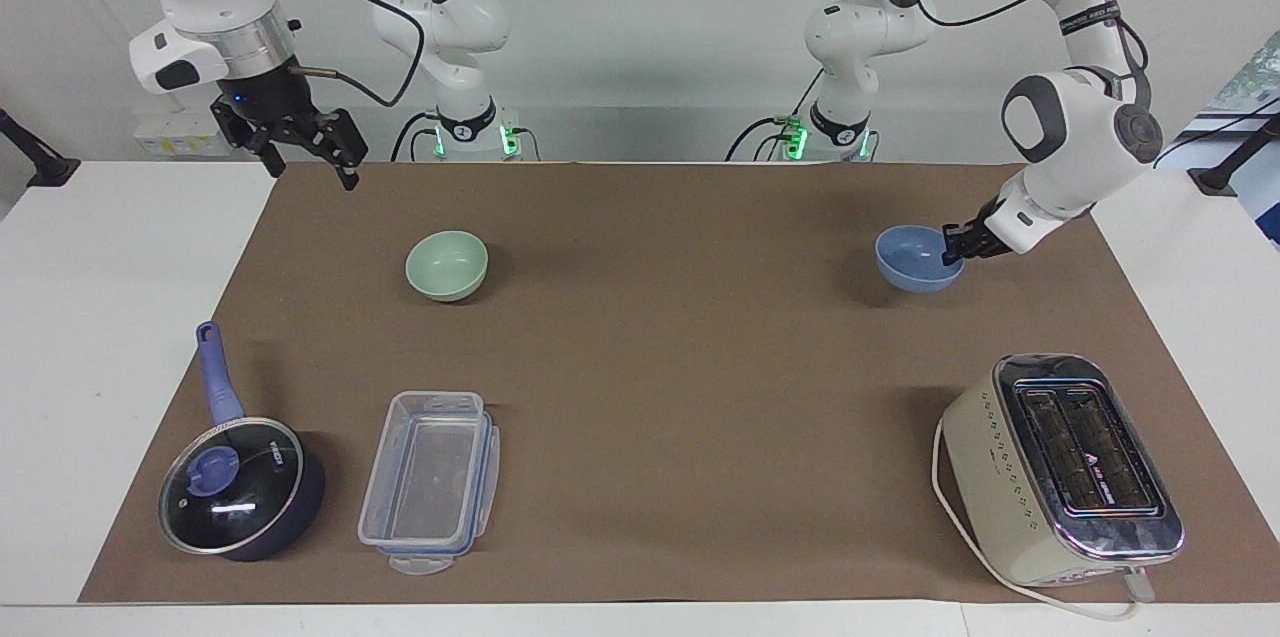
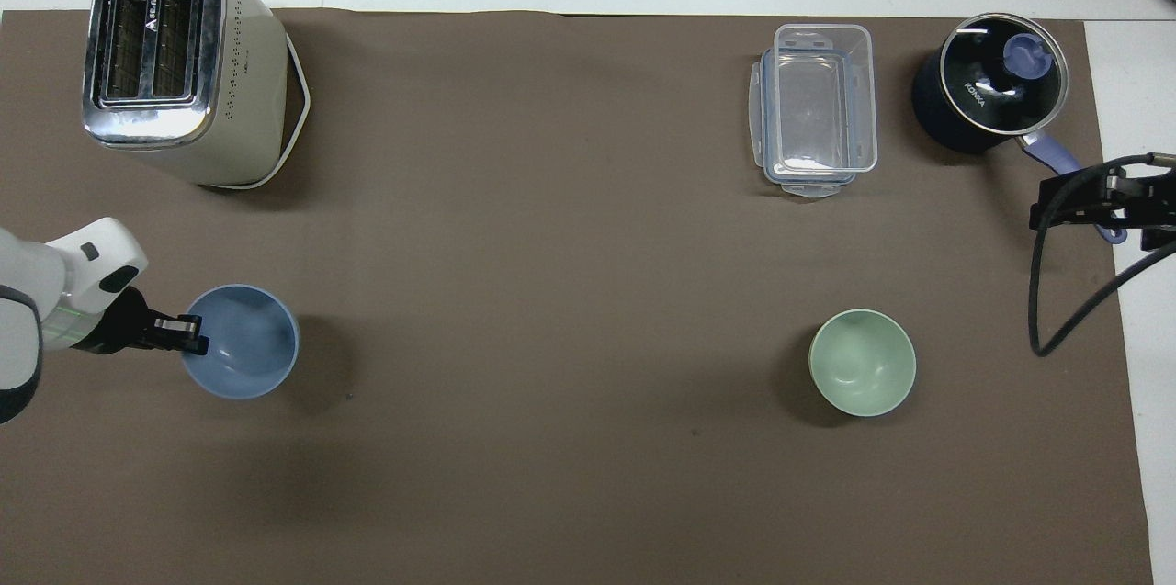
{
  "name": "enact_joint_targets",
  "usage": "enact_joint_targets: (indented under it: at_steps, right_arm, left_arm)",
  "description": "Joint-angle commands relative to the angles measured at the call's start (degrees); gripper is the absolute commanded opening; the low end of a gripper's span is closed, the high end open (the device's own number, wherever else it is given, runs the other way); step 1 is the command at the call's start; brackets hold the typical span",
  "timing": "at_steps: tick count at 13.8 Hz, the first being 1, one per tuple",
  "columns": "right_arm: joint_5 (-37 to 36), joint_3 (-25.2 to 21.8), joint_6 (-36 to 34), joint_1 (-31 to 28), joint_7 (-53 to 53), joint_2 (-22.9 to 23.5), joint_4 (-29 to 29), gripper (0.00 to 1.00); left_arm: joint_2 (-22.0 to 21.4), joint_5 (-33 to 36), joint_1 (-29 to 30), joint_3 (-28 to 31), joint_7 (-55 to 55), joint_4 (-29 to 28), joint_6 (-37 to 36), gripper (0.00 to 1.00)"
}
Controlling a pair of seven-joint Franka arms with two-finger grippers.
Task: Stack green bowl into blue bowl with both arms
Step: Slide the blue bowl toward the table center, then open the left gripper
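The green bowl point(image 1: 446, 264) point(image 2: 862, 362) stands upright on the brown mat toward the right arm's end of the table. My left gripper point(image 1: 952, 250) point(image 2: 194, 343) is shut on the rim of the blue bowl point(image 1: 912, 262) point(image 2: 246, 357) and holds it upright a little above the mat, toward the left arm's end. My right gripper point(image 1: 312, 171) point(image 2: 1095, 205) is open and empty, raised over the mat's edge at the right arm's end, apart from the green bowl.
A cream toaster point(image 1: 1060, 467) point(image 2: 175, 61) stands farther from the robots at the left arm's end. A clear plastic container point(image 1: 430, 482) point(image 2: 818, 107) and a dark blue lidded saucepan point(image 1: 240, 487) point(image 2: 988, 80) stand farther out than the green bowl.
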Motion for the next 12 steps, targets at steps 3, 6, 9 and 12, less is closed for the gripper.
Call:
enact_joint_targets:
  at_steps: [3, 6, 9, 12]
  right_arm:
    - [0.59, 0.13, 0.59, -0.61, -0.51, -0.85, -1.13, 1.00]
    - [0.59, 0.13, 0.59, -0.61, -0.51, -0.85, -1.13, 1.00]
    - [0.59, 0.13, 0.50, -0.61, -0.51, -0.94, -1.21, 1.00]
    - [0.50, 0.13, 0.42, -0.61, -0.59, -1.03, -1.30, 1.00]
  left_arm:
    - [0.76, -2.92, -9.41, 0.55, -9.79, 1.33, -1.26, 0.00]
    - [0.68, -4.41, -17.23, 0.55, -19.96, 1.33, 0.06, 0.00]
    - [0.50, -5.39, -26.46, 0.55, -32.18, 1.24, 3.22, 0.00]
    - [0.85, -7.05, -32.36, 0.55, -39.32, 1.16, 6.74, 0.00]
